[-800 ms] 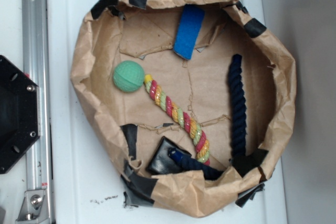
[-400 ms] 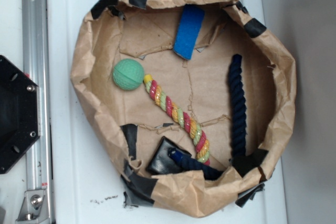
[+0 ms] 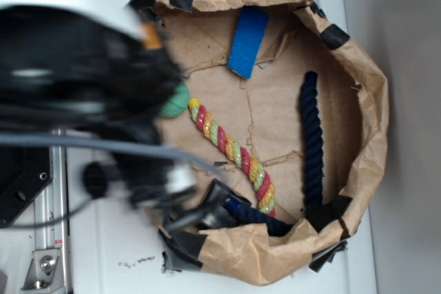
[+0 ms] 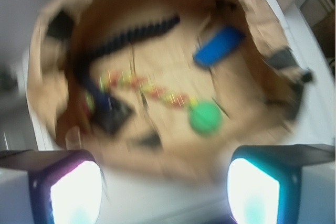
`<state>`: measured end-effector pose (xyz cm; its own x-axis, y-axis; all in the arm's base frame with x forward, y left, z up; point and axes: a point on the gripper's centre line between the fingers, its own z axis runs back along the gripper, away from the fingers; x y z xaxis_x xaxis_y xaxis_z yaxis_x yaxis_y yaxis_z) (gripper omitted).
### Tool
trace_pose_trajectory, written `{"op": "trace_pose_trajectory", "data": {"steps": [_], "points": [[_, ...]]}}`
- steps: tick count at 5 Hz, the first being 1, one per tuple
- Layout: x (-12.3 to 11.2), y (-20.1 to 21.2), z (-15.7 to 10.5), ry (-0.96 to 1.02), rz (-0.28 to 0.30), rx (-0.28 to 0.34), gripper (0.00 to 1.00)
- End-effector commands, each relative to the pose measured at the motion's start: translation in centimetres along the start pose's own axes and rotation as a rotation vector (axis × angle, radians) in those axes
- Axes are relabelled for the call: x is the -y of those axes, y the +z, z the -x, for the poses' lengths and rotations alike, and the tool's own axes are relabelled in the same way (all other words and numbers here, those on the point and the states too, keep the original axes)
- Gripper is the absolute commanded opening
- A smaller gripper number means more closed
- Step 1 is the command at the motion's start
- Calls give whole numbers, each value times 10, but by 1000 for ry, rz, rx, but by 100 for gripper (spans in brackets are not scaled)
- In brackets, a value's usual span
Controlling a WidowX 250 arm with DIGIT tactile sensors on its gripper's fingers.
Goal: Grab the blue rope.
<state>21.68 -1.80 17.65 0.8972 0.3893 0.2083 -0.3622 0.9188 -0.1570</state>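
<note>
A white tabletop (image 3: pixel 103 253) carries a big brown paper basin (image 3: pixel 368 135) with crumpled walls patched in black tape. The robot arm (image 3: pixel 83 80), a dark blurred mass, covers the basin's left rim in the exterior view.

Inside the basin, the blue rope (image 3: pixel 313 146) lies along the right wall, running from near the middle of that wall down to the bottom rim, where it bends left and ends beside a black pouch (image 3: pixel 217 208). In the wrist view the blue rope (image 4: pixel 131 35) shows as a dark smeared line across the far part of the basin. The braided rope (image 3: pixel 231 153) lies slantwise across the basin floor, left of the blue rope and apart from it along most of its length, its lower end close to the blue rope's bend. A blue block (image 3: pixel 247 40) leans on the basin's top wall. A green ball (image 3: pixel 178 101), half hidden by the arm, sits at the braided rope's upper end.

The hand (image 4: pixel 157 182) hangs outside the basin's near rim, fingers (image 4: pixel 71 184) wide apart, released, gripping nothing
</note>
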Motion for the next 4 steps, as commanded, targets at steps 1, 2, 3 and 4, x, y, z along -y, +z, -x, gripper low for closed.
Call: {"op": "trace_pose_trajectory", "data": {"steps": [1,2,3,4], "points": [[5,-67,-41,323,9,61,100],[5,-90,-49,340,-25,53,100],[4,-114,-62,367,-48,30,100],[14,-136,-76,369,-40,10,100]]}}
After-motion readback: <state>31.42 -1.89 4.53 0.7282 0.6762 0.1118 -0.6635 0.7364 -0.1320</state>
